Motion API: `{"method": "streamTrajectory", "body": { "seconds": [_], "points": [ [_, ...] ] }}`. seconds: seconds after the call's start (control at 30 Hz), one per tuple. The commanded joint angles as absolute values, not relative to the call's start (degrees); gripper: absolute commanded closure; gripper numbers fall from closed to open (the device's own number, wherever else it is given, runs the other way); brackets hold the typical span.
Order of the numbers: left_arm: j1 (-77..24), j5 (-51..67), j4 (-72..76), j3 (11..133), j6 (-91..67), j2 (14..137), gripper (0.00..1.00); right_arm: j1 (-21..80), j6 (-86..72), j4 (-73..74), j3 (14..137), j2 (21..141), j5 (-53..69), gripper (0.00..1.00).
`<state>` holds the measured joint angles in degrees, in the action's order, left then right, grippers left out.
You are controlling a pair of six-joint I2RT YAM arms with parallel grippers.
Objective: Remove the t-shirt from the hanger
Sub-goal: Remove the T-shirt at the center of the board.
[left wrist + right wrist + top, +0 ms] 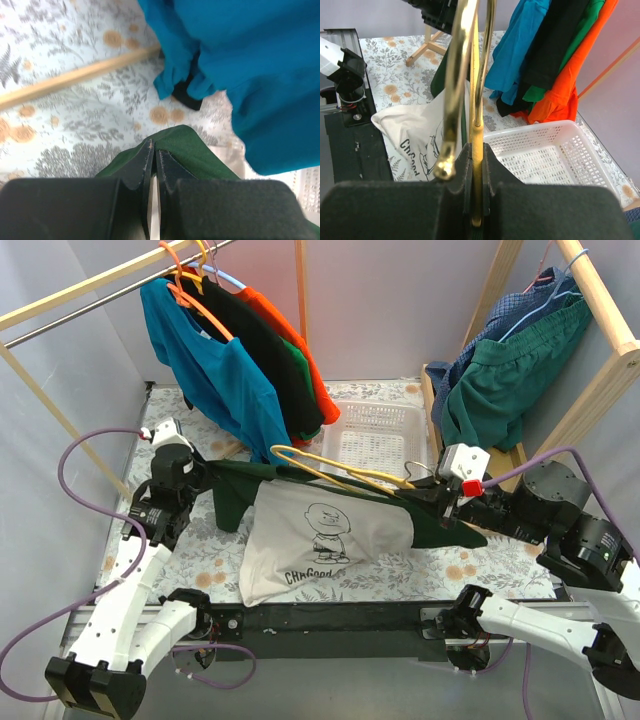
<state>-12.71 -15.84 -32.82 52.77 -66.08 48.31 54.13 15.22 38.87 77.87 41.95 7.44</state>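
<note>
A white printed t-shirt with dark green sleeves is stretched low over the table between my two grippers, on a gold hanger [330,468]. My left gripper [205,472] is shut on one end of the shirt; in the left wrist view the green cloth [192,150] is pinched between the jaws of the gripper [152,147]. My right gripper [425,495] is shut on the hanger, whose gold wire [476,75] runs up from between the jaws of the gripper [477,150]. The shirt's other end [445,523] hangs under the right gripper.
The white printed body of the t-shirt [320,530] hangs below its green sleeves. A white basket [375,430] stands behind it. Teal, black, green and orange shirts [230,350] hang from the left rack. More clothes [510,370] hang on the right rack.
</note>
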Motion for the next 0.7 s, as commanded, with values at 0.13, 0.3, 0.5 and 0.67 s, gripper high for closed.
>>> {"method": "streamTrajectory", "body": {
  "seconds": [0.13, 0.3, 0.5, 0.67],
  "points": [
    [-9.84, -21.9, -35.07, 49.31, -65.22, 48.25, 1.0, 53.88, 15.21, 33.67, 79.19, 41.65, 7.73, 0.99],
    [-9.84, -16.26, -34.01, 50.97, -62.14, 44.66, 0.78, 53.88, 13.89, 28.06, 73.05, 45.96, 11.76, 0.99],
    [-9.84, -9.69, -30.78, 55.46, -65.75, 42.89, 0.42, 53.88, 11.52, 24.43, 68.47, 52.29, 16.17, 0.99],
    [-9.76, 15.29, -25.23, 54.14, -58.29, 40.79, 0.39, 53.88, 11.16, 24.26, 66.1, 53.7, 19.5, 0.99]
  ]
}}
